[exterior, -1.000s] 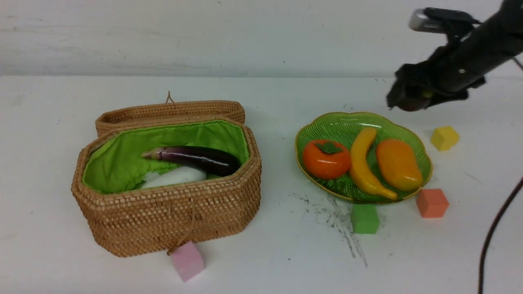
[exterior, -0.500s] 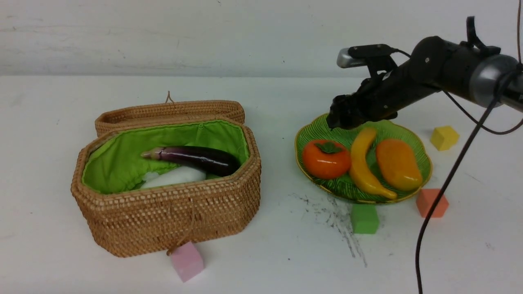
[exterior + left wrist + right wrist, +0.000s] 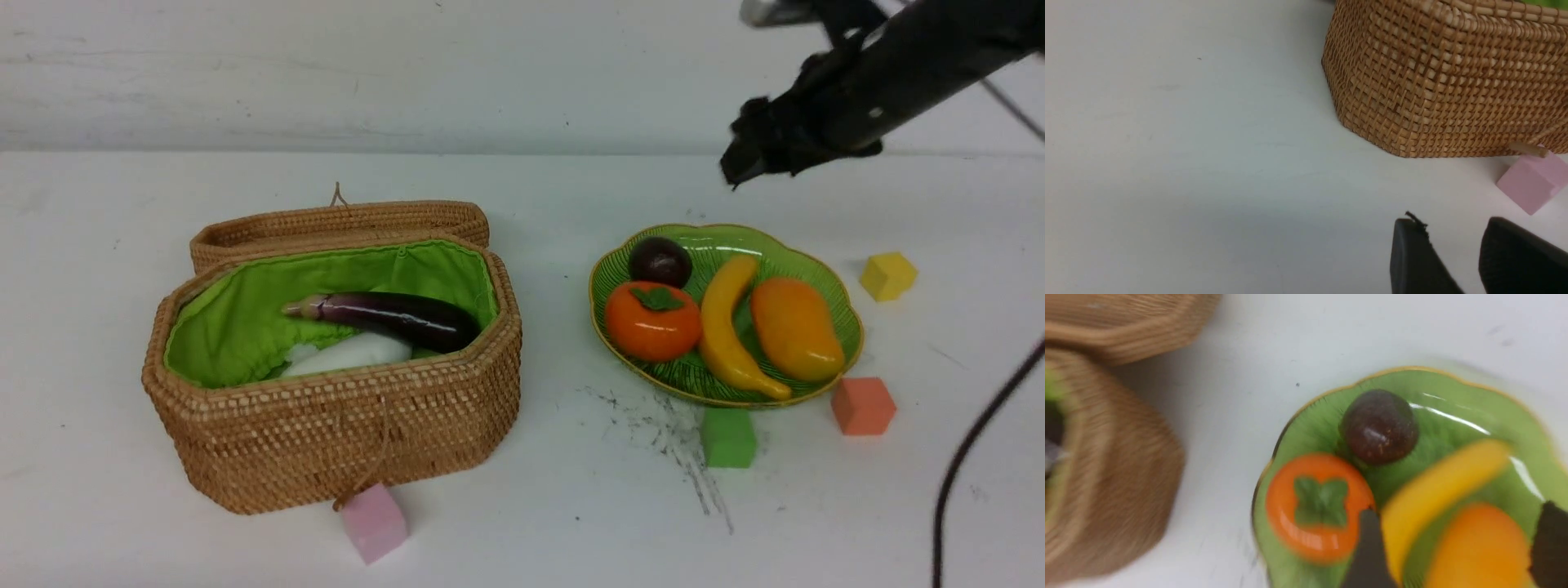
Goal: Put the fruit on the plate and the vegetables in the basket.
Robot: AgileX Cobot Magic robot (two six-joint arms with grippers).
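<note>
Right hand (image 3: 739,167) hangs above the plate (image 3: 849,322) at its 12 o'clock, fingers spread wide, empty. Mangosteen (image 3: 660,261) rests on the plate at 10 o'clock, touching the persimmon (image 3: 651,320); banana (image 3: 727,327) and mango (image 3: 796,328) alongside. Eggplant (image 3: 392,317) and white vegetable (image 3: 351,354) lie in the basket (image 3: 343,441). Left hand (image 3: 1453,261) idles low over the surface, narrowly parted, empty.

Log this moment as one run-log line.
right gripper: open, empty, above plate | mangosteen: on plate beside persimmon | left gripper: open, empty, near basket
</note>
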